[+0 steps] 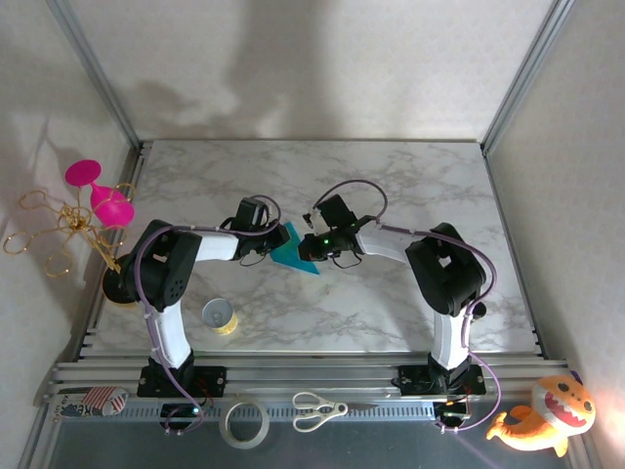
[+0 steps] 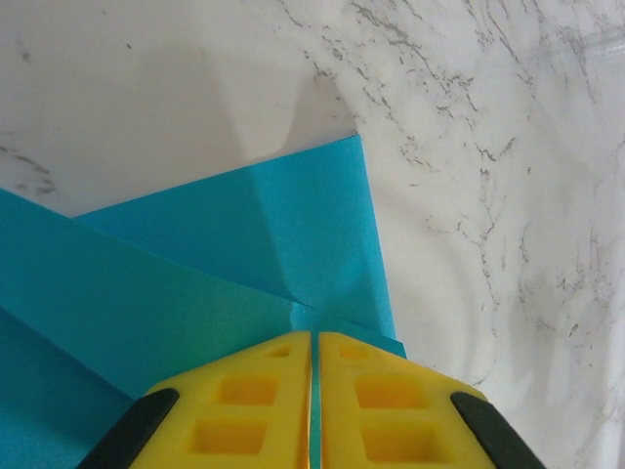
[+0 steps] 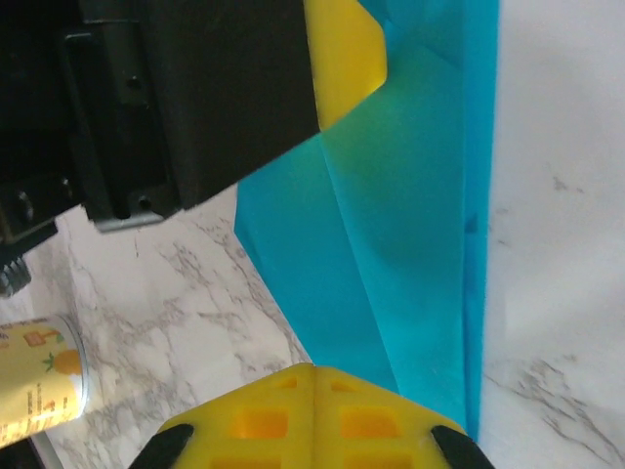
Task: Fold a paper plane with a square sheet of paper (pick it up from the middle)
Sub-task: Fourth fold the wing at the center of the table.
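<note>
The teal-blue sheet of paper [image 1: 293,252] is partly folded, with slanted creases, and sits at the middle of the marble table [image 1: 391,186]. My left gripper [image 1: 277,240] is shut on a raised fold of it; in the left wrist view a thin teal edge of the paper [image 2: 195,274] runs between the yellow fingers [image 2: 254,401] of that gripper [image 2: 314,337]. My right gripper [image 1: 314,244] is shut at the sheet's right side. In the right wrist view its tips [image 3: 312,369] lie over the paper [image 3: 391,244], with no paper between them. The left gripper's yellow finger [image 3: 347,54] is at the far end.
A small yellow printed can [image 1: 220,316] stands near the left arm's base, and is the can [image 3: 39,381] at the right wrist view's left edge. Pink glasses on a gold wire stand [image 1: 98,200] sit at far left. Scissors [image 1: 317,410], a tape roll [image 1: 244,423] and an orange plush [image 1: 547,415] lie along the front rail.
</note>
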